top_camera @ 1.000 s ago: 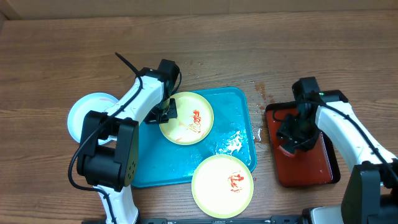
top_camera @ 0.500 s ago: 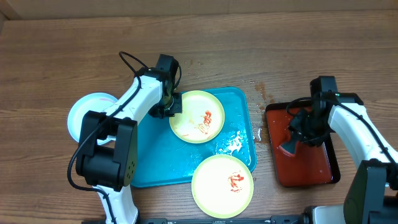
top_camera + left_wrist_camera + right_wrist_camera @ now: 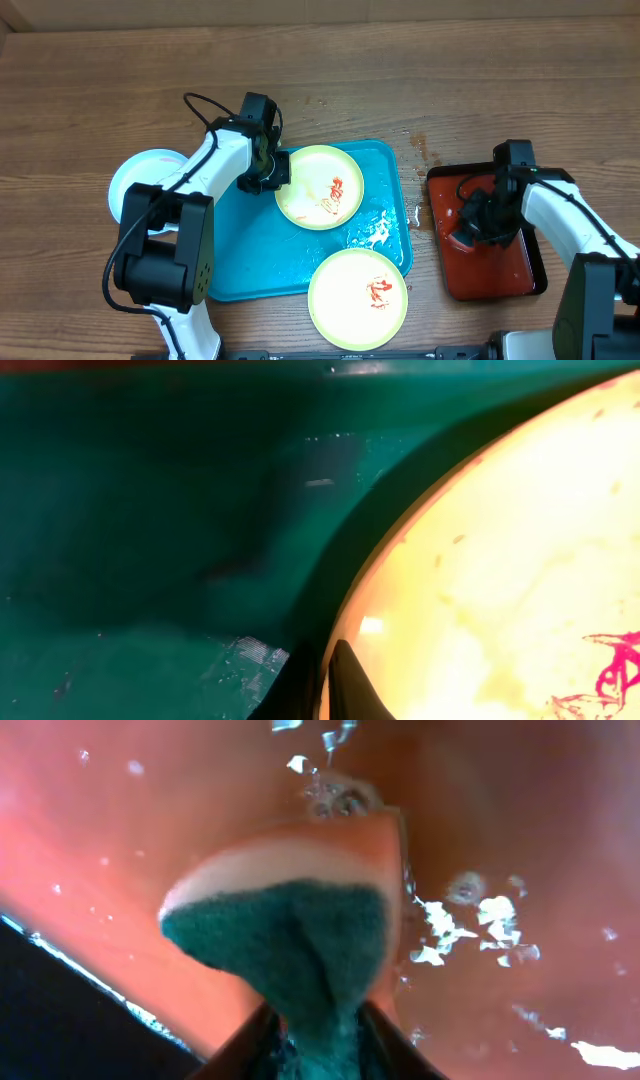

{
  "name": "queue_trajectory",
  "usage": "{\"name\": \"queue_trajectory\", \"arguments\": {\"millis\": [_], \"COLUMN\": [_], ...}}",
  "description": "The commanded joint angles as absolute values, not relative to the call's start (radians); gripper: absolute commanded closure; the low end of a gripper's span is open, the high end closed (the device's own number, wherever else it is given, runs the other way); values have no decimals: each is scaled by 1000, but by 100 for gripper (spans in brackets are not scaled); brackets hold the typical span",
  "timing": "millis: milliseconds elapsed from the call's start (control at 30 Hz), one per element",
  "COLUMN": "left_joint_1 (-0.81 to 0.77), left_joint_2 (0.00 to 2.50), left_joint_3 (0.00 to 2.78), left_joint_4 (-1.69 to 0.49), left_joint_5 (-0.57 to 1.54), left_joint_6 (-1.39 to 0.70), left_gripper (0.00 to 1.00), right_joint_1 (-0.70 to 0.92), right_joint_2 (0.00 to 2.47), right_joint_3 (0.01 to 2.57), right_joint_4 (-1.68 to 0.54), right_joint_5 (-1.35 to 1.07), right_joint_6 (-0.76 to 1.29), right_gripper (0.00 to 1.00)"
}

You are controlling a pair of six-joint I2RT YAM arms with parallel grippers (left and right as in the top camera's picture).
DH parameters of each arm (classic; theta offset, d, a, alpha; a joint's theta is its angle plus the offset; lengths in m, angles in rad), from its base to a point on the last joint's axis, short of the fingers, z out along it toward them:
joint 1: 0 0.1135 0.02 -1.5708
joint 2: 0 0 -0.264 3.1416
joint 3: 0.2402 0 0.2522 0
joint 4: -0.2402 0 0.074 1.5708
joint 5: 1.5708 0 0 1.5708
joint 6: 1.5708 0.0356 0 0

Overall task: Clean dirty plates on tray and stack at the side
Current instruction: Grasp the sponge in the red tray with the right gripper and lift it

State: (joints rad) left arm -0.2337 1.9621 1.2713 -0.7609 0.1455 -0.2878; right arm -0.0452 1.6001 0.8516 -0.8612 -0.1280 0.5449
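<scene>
At the far left a round pale blue-white plastic plate (image 3: 130, 185) lies on the wooden table (image 3: 80, 90), off the tray and partly under the left arm. The left gripper (image 3: 270, 172) is clamped tight on the left rim of a round lime-green-rimmed plastic plate (image 3: 320, 187) with a cream centre and red sauce on it. Over the last second it has drawn that plate rightward across the large turquoise rectangular plastic tray (image 3: 250, 250); whether the plate is lifted clear I cannot tell. A second lime-green-rimmed plate (image 3: 358, 298), also smeared, sits near right, overhanging the tray's near edge.

At the right, over the small dark red black-rimmed tray (image 3: 500, 275), the right gripper (image 3: 468, 228) has narrowed its jaws and now pinches a green-faced sponge (image 3: 290, 920), which bulges beyond the fingers.

With one plate brought closer and the sponge gripped, wiping looks about to begin; both green plates remain dirty.
</scene>
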Motion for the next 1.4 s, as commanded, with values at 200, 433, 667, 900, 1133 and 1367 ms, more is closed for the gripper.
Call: {"name": "queue_trajectory", "arguments": {"millis": [200, 433, 667, 900, 1133, 1367], "left_joint_1": [-234, -236, -236, -236, -236, -236], "left_joint_2": [1991, 1991, 1991, 1991, 1991, 1991], "left_joint_3": [1216, 1216, 1216, 1216, 1216, 1216], "left_joint_4": [-749, -749, -755, -754, -754, -754], "left_joint_5": [184, 185, 185, 185, 185, 185], "left_joint_6": [-295, -295, -295, -295, -294, -291], "left_gripper": [96, 96, 96, 96, 96, 96], "right_joint_1": [-45, -16, 46, 170, 340, 446], "right_joint_2": [1599, 1533, 1451, 1380, 1326, 1324], "right_joint_3": [876, 1102, 1164, 1164, 1164, 1164], "right_joint_4": [-849, -944, -986, -1030, -1040, -1190], "right_joint_5": [-159, -146, -10, 398, 711, 885], "right_joint_6": [493, 406, 422, 516, 638, 847], "right_gripper": [96, 96, 96, 96, 96, 96]}}
